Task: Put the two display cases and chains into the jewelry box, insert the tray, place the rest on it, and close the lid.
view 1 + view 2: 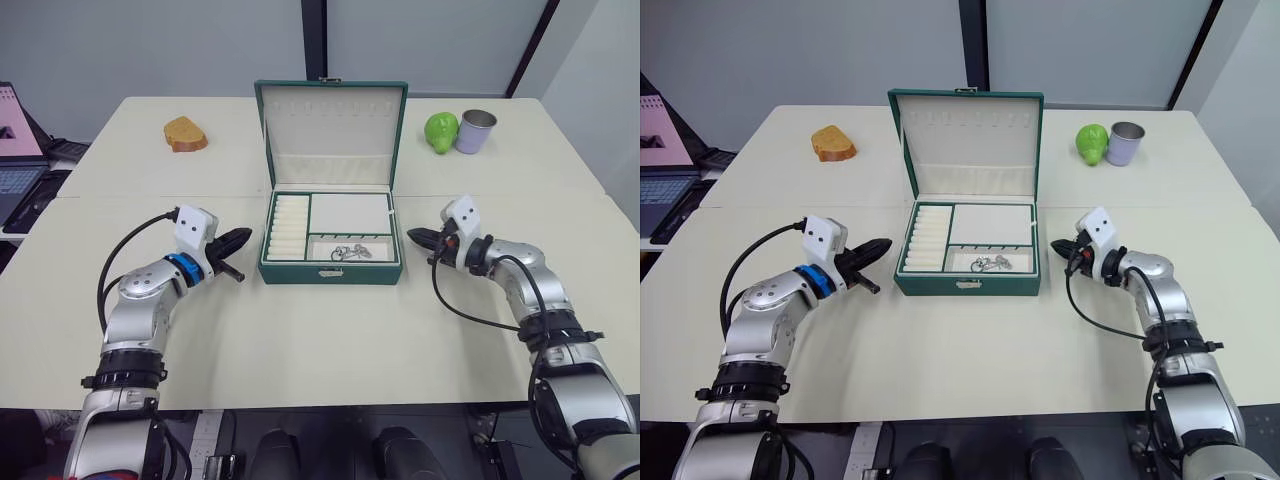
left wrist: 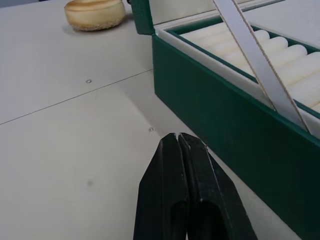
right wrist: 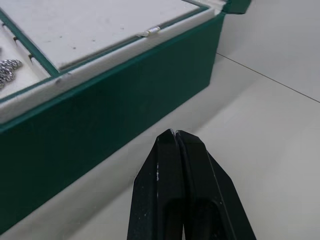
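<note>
We see the jewelry box mid-surface, tray already seated, chains in its front compartment; lid upright, so we judge only closing remains; left gripper and right gripper flank the box, fingers pressed together, empty.

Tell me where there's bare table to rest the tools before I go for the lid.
Bare table lies ahead of the jewelry box, between the left tool and right tool. Both front corners are free. Behind, the bread leaves room on the left; the green fruit and metal cup crowd the right. Gaps beside the box are narrow.
</note>
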Controlling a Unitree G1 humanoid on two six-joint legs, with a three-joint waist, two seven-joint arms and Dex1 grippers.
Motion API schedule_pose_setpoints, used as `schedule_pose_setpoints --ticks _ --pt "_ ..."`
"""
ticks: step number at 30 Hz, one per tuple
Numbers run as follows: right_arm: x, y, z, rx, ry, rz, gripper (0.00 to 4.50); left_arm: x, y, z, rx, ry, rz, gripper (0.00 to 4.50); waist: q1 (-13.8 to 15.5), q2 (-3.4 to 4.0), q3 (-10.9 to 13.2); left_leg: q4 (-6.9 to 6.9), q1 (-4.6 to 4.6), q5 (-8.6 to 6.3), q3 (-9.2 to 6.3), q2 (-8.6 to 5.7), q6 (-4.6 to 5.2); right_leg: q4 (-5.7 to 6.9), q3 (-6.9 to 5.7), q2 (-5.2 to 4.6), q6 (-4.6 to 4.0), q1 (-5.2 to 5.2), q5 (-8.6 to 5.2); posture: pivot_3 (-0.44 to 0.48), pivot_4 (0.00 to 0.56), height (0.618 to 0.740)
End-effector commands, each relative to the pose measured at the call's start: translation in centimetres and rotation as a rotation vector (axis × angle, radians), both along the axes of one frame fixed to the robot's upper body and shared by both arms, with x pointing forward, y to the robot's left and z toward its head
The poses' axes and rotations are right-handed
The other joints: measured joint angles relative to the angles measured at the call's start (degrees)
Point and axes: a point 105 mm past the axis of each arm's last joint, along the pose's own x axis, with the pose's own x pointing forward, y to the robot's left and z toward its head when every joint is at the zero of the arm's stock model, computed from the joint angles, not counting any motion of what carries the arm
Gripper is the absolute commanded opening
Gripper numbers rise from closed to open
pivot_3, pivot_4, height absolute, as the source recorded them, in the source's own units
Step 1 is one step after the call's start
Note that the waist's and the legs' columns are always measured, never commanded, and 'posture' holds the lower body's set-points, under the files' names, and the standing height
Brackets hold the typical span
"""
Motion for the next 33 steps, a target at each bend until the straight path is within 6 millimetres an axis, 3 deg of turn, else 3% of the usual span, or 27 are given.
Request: schedule_pose_setpoints --ticks 1,6,13,33 --pt "0.5 1.6 1.6 0.018 -0.052 0.047 0.01 0.5 -1.5 0.9 -0.002 -0.037 -0.053 0.0 -0.1 0.0 0.0 0.0 0.01 0.0 0.0 0.0 0.0 0.01 0.0 0.0 0.0 0.0 0.0 0.0 0.15 0.74" --pt "0.1 3.3 1.8 0.045 -0.044 0.112 0.01 0.3 -3.2 0.5 -0.016 -0.011 -0.132 0.0 -0.3 0.01 0.0 -0.02 0.0 0.0 -0.01 0.01 0.0 0.03 -0.04 0.0 0.0 0.02 0.0 0.0 0.15 0.74" --pt "-1.0 3.9 1.4 0.05 -0.015 0.179 0.01 -0.5 -3.9 0.0 -0.009 0.017 -0.185 0.0 -0.6 0.01 0.0 -0.03 -0.02 0.0 -0.05 0.01 0.0 0.03 -0.08 0.0 0.0 0.03 0.0 0.0 0.15 0.74" --pt "-10.2 4.7 -0.4 0.062 0.171 0.379 0.01 -10.6 -5.5 -1.9 0.036 0.246 -0.403 0.0 -0.8 0.03 0.0 -0.19 -0.01 0.0 -0.11 0.02 0.0 -0.08 -0.11 0.0 0.01 0.12 -0.01 0.0 0.15 0.74"
